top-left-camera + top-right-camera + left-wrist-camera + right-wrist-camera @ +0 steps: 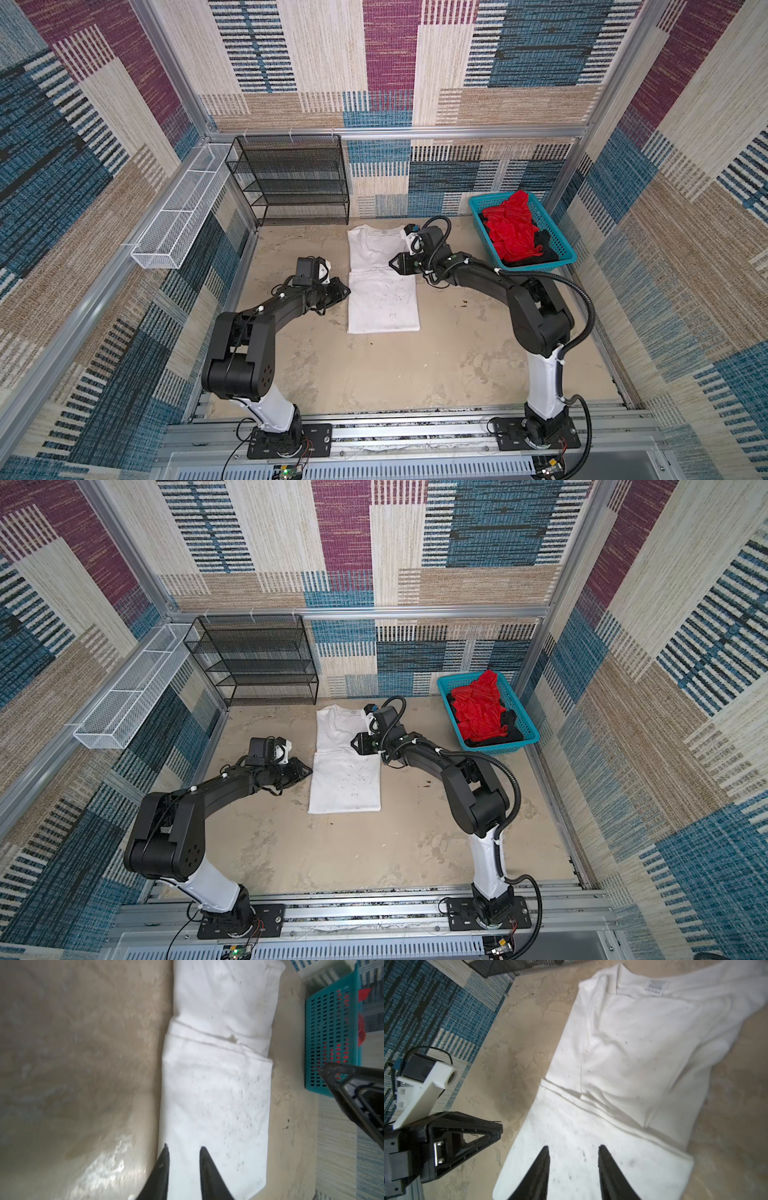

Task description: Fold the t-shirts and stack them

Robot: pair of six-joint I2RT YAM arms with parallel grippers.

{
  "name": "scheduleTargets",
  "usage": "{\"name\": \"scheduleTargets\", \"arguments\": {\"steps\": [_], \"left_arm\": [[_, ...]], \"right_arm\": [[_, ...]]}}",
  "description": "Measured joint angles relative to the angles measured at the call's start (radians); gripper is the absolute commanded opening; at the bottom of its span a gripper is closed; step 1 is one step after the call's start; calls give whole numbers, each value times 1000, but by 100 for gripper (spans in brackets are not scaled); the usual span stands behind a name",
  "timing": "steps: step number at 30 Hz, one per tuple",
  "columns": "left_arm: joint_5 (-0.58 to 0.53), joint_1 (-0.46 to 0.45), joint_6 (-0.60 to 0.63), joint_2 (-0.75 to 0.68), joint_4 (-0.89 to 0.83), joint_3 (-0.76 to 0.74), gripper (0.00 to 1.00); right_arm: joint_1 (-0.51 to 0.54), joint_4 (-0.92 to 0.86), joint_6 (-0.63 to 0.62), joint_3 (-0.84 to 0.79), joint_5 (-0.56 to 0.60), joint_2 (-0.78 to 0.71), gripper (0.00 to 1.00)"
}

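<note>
Rail [415, 431] fronts stained tabletop [395, 374] bearing white t-shirt [382, 291] between patterned walls [324, 62].

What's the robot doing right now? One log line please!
white t-shirt: partly folded; left hand: open; right hand: open; red t-shirt: in basket

On my screen the white t-shirt [382, 291] was peppered with small dark flecks across its lower half. The table [374, 374] was a mottled, stained beige. The basket [540, 268] was turquoise lattice, the red shirt [513, 237] vivid against the black shirt [546, 249]. I saw the shelf rack [291, 183] as black mesh and the wall tray [174, 224] as white wire. The walls [390, 50] were a striped patchwork of blue, maroon, cream and tan.
</note>
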Motion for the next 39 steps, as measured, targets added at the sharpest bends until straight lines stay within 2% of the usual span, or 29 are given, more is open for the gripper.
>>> {"name": "scheduleTargets", "arguments": {"steps": [6, 12, 17, 28, 39], "left_arm": [[2, -49, 0, -166, -130, -162, 36], [-30, -69, 0, -237, -197, -226, 38], [-55, -69, 4, -209, -204, -228, 39], [-32, -70, 0, -159, -142, -216, 38], [-35, -70, 0, -113, -92, -204, 19]], "right_arm": [[0, 33, 95, -404, -22, -223, 44], [3, 83, 160, -583, -55, -332, 44], [14, 85, 187, -630, -72, -344, 44], [66, 120, 230, -654, -90, -333, 46], [75, 192, 264, -638, -97, -286, 48]]}}
